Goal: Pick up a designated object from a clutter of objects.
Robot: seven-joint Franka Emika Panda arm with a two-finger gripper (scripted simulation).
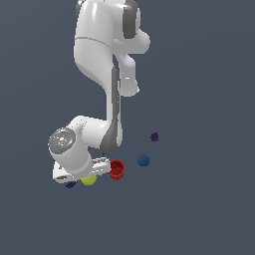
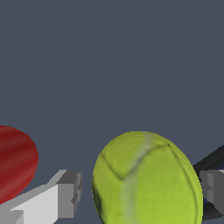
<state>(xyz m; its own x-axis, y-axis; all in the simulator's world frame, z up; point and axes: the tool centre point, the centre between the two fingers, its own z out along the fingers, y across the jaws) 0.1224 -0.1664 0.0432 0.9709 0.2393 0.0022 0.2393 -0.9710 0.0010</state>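
The designated object, a yellow-green tennis ball (image 1: 90, 181) (image 2: 146, 179) with pale seam lines, rests on the floor directly under the arm's hand. My gripper (image 1: 86, 176) (image 2: 141, 194) is lowered around it and open. One finger (image 2: 68, 194) stands a small gap away from the ball, and the other finger (image 2: 213, 188) sits right at the ball's opposite side. In the exterior view the hand hides only the top of the ball. The rest of the clutter of objects lies close around it.
A red ribbed cup (image 1: 117, 170) (image 2: 15, 164) sits just beside the hand on the exterior view's right. The blue-and-black screwdriver (image 1: 70, 185) (image 2: 213, 159) lies behind the other finger. A dark blue ball (image 1: 143, 160) and a tiny purple piece (image 1: 154, 136) lie farther to the right.
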